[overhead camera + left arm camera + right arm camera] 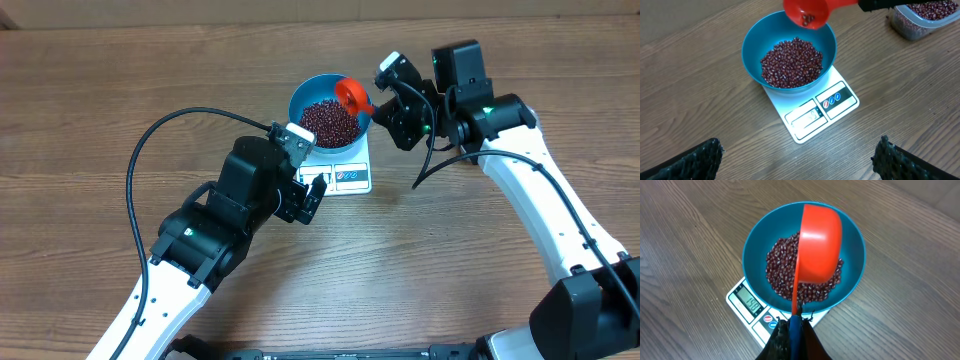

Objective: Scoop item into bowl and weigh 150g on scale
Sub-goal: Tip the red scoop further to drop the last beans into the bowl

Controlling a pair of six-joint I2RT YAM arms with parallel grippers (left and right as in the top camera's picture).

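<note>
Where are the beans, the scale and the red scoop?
beans (792, 62): left wrist view, middle of the heap.
scale (807, 116): left wrist view, its display window.
red scoop (820, 245): right wrist view, outside of its cup.

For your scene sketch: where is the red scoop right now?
Overhead, the red scoop hangs tilted over the blue bowl, at its right rim, held by the right gripper.

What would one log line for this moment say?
right fingers: shut on scoop | scoop: tipped over bowl | bowl: on scale, holds beans | left fingers: open, empty
</note>
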